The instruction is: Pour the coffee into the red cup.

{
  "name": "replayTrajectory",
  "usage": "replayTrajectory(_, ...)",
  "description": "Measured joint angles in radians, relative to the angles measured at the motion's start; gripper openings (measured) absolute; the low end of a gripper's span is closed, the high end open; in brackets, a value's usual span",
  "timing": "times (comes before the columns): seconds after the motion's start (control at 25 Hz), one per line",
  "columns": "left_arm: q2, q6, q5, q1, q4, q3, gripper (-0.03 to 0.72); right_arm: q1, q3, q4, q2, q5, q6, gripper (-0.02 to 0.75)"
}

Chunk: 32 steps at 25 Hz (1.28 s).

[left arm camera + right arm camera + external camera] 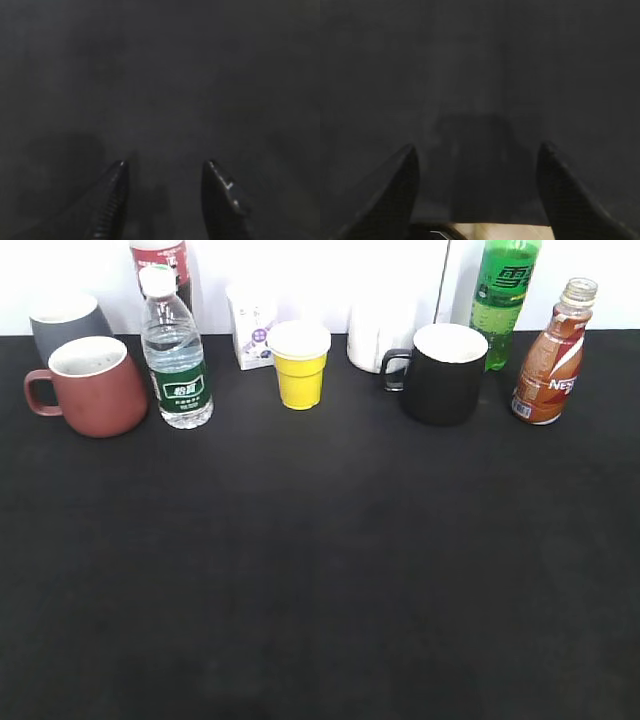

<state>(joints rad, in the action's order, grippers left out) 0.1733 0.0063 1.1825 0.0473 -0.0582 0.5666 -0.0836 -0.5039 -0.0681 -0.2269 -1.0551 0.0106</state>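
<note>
The coffee bottle stands upright at the far right of the black table, brown liquid inside, brown-orange label, no cap visible on its neck. The red cup stands at the far left, handle to the left, cream inside. Neither arm shows in the exterior view. My left gripper is open and empty over bare black cloth. My right gripper is open and empty over black cloth near the table's front edge.
Along the back stand a grey cup, a clear water bottle, a small white carton, a yellow cup, a white container, a black mug and a green soda bottle. A dark red-labelled bottle stands behind the water bottle.
</note>
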Motion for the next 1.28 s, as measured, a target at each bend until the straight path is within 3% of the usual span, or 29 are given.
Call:
replayTrajectory(0.36,0.0,0.0,-0.114,0.0,0.051,-0.042,0.37,0.0,0.0,0.001,0.002,0.008,0.0,0.57)
replayTrajectory(0.4,0.0,0.0,-0.114,0.0,0.051,-0.042,0.396,0.0,0.0,0.001,0.002,0.009,0.0,0.571)
replayTrajectory(0.52,0.0,0.0,-0.114,0.0,0.051,-0.042,0.596,0.0,0.0,0.001,0.002,0.009,0.0,0.61)
replayTrajectory(0.6,0.0,0.0,-0.114,0.0,0.051,-0.042,0.608,0.0,0.0,0.001,0.002,0.009,0.0,0.655)
replayTrajectory(0.8,0.0,0.0,-0.114,0.0,0.051,-0.044,0.591,0.0,0.0,0.001,0.002,0.01,0.0,0.647)
replayTrajectory(1.0,0.0,0.0,-0.114,0.0,0.051,-0.044,0.554,0.0,0.0,0.001,0.002,0.011,0.0,0.498)
replayTrajectory(1.08,0.0,0.0,-0.114,0.0,0.051,-0.044,0.509,0.0,0.0,0.001,0.002,0.011,0.0,0.485)
replayTrajectory(1.28,-0.005,0.0,-0.114,-0.001,0.051,-0.044,0.477,0.01,0.0,-0.002,0.012,0.012,0.0,0.484)
